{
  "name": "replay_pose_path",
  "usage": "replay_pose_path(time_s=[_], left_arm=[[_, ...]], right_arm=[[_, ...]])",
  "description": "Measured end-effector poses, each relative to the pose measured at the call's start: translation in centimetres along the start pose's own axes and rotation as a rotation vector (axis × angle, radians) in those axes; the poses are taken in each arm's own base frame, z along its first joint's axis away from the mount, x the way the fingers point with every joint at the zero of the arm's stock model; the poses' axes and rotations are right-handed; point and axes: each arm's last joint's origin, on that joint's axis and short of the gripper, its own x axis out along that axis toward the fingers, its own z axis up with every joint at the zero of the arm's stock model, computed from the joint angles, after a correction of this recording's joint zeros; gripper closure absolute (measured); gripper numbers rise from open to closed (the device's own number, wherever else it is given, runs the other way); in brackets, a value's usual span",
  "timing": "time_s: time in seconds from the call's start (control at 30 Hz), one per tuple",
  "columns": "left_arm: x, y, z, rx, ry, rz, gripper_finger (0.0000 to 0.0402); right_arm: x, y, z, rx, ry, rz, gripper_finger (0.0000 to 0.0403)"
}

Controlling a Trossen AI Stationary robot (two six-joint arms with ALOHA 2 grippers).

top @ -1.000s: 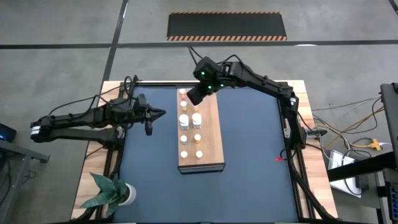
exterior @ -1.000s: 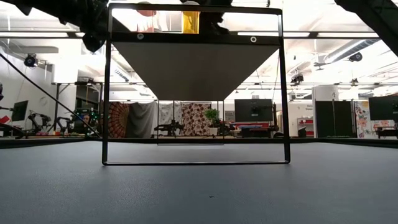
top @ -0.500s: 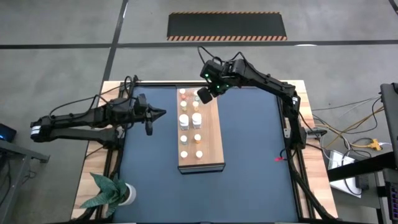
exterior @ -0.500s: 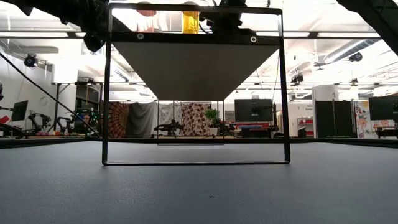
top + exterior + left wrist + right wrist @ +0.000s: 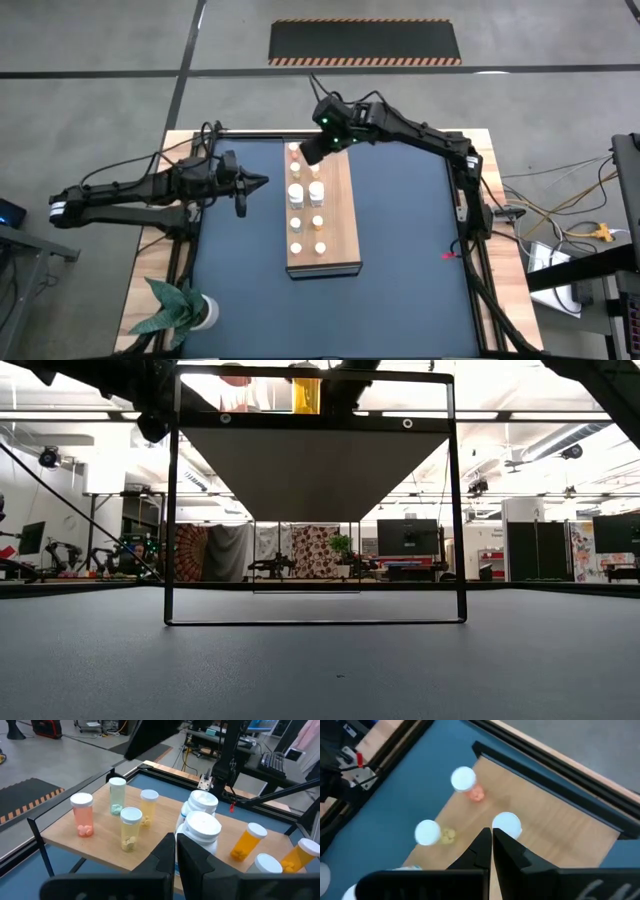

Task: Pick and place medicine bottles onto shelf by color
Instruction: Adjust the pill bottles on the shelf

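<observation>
A: Top-down now: the shelf [image 5: 322, 212] runs from 12 to 6 o'clock down the middle of the table [image 5: 400, 250], with the medicine bottles [image 5: 306, 208] lined up on it in 2 columns.

B: And the right gripper [image 5: 312, 150] hangs over the shelf's 12 o'clock end, fingers pressed together, gripping nothing. Through its own camera, 3 white caps sit right under the tips.

A: That end is tight. The shelf's edge lies close to the table's dark far rail there.

B: At 9 o'clock, the left gripper [image 5: 262, 181] points at the shelf from just off its long edge, apart from it. Fingers shut as well, empty.

A: Its wrist camera shows the load: a pink bottle [image 5: 82, 814], a pale green one [image 5: 117, 795], 2 yellow ones, 2 big white jars [image 5: 201, 826], orange ones at the near end.

B: Open room? Plenty. Bare dark mat from the shelf out to 3 o'clock, and more at 6 o'clock.

A: Less at 9 o'clock, with the left arm lying across it. A potted plant [image 5: 178, 310] stands at the 7 o'clock corner.

B: From table height, the shelf stands raised on a black frame [image 5: 170, 500], with clear mat beneath it.
</observation>
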Motion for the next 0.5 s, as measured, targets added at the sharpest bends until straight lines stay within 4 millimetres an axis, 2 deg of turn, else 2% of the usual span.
replay_pose_path(time_s=[0.23, 0.5], left_arm=[[0.0, 0.0, 0.0, 0.0, 0.002, -0.008, 0.0402], [0.0, 0.0, 0.0, 0.0, 0.001, -0.008, 0.0402]], right_arm=[[2.1, -0.5, -0.9, 0.007, 0.032, -0.023, 0.0394], [3.5, -0.5, -1.0, 0.008, -0.015, -0.014, 0.0394]])
